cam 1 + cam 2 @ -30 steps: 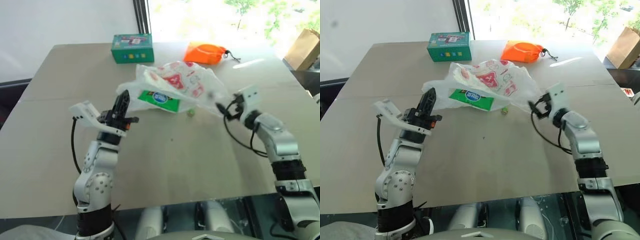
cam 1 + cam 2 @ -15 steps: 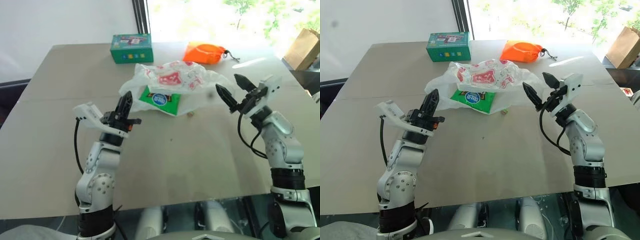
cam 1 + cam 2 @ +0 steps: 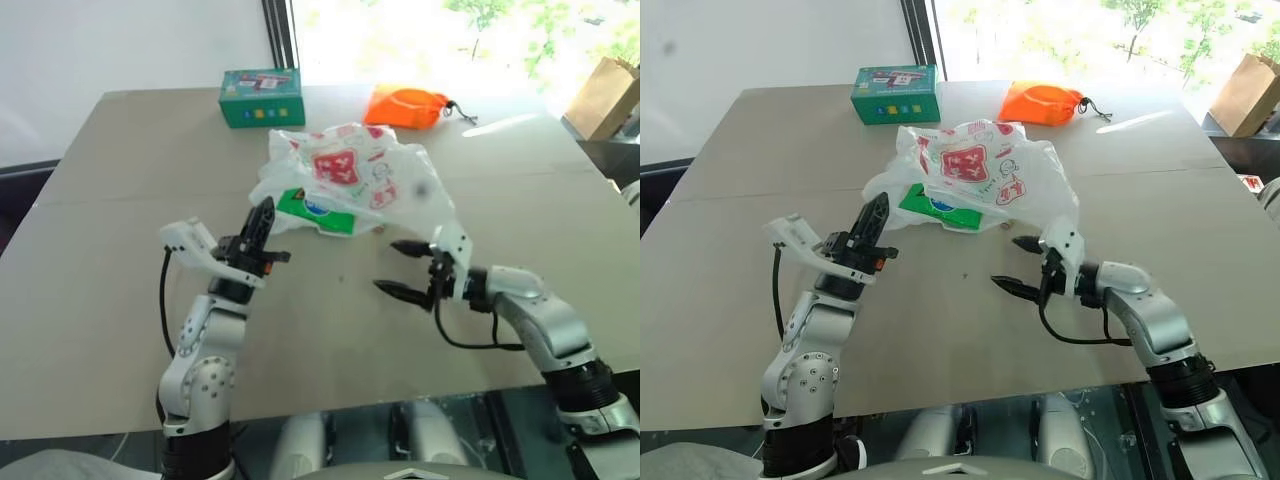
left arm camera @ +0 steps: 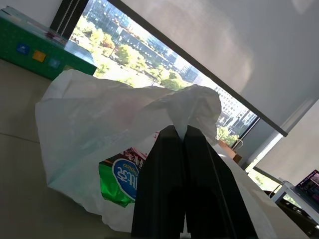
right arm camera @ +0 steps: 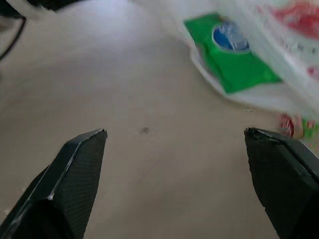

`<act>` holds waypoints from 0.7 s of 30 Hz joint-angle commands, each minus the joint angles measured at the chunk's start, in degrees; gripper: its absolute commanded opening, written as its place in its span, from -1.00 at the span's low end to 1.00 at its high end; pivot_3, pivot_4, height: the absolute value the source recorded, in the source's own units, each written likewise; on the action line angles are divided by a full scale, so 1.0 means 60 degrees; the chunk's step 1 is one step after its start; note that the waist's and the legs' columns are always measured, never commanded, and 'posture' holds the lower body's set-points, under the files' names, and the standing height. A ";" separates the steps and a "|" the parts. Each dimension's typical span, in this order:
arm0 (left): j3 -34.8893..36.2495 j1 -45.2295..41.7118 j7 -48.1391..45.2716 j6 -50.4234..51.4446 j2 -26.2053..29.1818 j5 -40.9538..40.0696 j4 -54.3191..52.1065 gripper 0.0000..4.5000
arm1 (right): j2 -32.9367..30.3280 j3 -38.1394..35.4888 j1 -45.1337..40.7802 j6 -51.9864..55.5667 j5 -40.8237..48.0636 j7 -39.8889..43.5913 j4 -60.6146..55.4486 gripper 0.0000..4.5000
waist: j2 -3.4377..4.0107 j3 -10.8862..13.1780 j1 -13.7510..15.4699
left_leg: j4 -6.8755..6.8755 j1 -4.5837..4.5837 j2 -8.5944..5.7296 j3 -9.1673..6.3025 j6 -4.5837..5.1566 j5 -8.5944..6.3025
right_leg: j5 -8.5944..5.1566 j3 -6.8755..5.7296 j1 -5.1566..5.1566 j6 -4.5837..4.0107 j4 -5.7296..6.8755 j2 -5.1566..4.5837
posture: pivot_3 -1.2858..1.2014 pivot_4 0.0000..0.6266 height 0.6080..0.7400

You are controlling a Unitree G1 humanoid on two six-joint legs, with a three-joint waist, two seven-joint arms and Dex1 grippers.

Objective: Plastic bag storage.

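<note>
Near the green box, the plastic bag lies mid-counter, its corner pinched by the left end effector, probably anchoring it; the right end effector is moving, spread wide.

A tan table bears the plastic bag, a green box and an orange pouch.

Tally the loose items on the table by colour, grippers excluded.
White with red print: 1, the plastic bag
Green: 2, the box and the snack packet
Orange: 1, the drawstring pouch
Red and green: 1, the small wrapped item
Total: 5
</note>
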 commanded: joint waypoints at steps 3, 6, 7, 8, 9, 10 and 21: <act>0.0095 0.0101 -0.0184 -0.0266 -0.0014 0.0050 -0.0146 -1.00 | 0.1065 -0.0006 -0.1285 0.0075 -0.1434 -0.2014 0.1719 0.98 | -0.0001 0.0000 -0.0062 | 0.0002 0.0003 0.0001 0.0006 -0.0001 0.0001 | 0.0000 0.0006 -0.0003 0.0000 0.0011 -0.0001 | 0.03 -0.52 1.00; 0.0132 0.0173 -0.0278 -0.0344 -0.0021 0.0075 -0.0072 -1.00 | 0.1742 0.0019 -0.1867 -0.0031 -0.1930 -0.2841 0.2563 0.98 | -0.0001 0.0000 -0.0061 | 0.0002 0.0002 0.0003 0.0004 -0.0002 0.0001 | 0.0000 0.0003 -0.0005 0.0000 0.0012 0.0002 | 0.03 -0.52 1.00; 0.0146 0.0194 -0.0321 -0.0383 -0.0032 0.0081 -0.0022 -1.00 | 0.1946 0.0080 -0.2027 -0.0089 -0.2101 -0.3045 0.2840 0.98 | -0.0001 0.0000 -0.0063 | 0.0002 0.0000 0.0004 0.0003 -0.0003 0.0001 | 0.0000 0.0002 -0.0005 0.0000 0.0010 0.0002 | 0.03 -0.52 1.00; 0.0153 0.0211 -0.0366 -0.0425 -0.0043 0.0091 0.0033 -1.00 | 0.2127 0.0113 -0.2166 -0.0164 -0.2262 -0.3235 0.3112 0.98 | -0.0001 0.0000 -0.0064 | 0.0002 0.0000 0.0004 0.0003 -0.0002 0.0001 | 0.0000 0.0002 -0.0005 0.0000 0.0010 0.0002 | 0.03 -0.52 1.00; 0.0125 0.0229 -0.0458 -0.0522 -0.0081 0.0158 0.0169 -1.00 | 0.2389 0.0124 -0.2417 -0.0354 -0.2484 -0.3547 0.3577 0.98 | -0.0001 0.0000 -0.0066 | 0.0002 -0.0003 0.0004 0.0003 -0.0002 0.0001 | 0.0000 0.0001 -0.0006 0.0000 0.0009 0.0001 | 0.03 -0.52 1.00; 0.0089 0.0239 -0.0547 -0.0624 -0.0128 0.0230 0.0311 -1.00 | 0.2626 0.0099 -0.2645 -0.0517 -0.2643 -0.3797 0.4001 0.98 | -0.0001 -0.0001 -0.0072 | 0.0002 -0.0001 0.0004 0.0004 -0.0002 0.0001 | 0.0000 0.0002 -0.0005 0.0000 0.0009 0.0000 | 0.03 -0.52 1.00; 0.0031 0.0189 -0.0871 -0.1280 -0.0378 0.0710 0.0867 -1.00 | 0.2346 -0.0057 -0.2570 -0.0667 -0.3061 -0.3389 0.3802 -0.26 | -0.0001 -0.0002 -0.0025 | 0.0004 -0.0011 0.0001 -0.0004 -0.0002 0.0001 | 0.0000 -0.0009 -0.0005 0.0001 0.0006 -0.0014 | 0.03 -0.52 1.00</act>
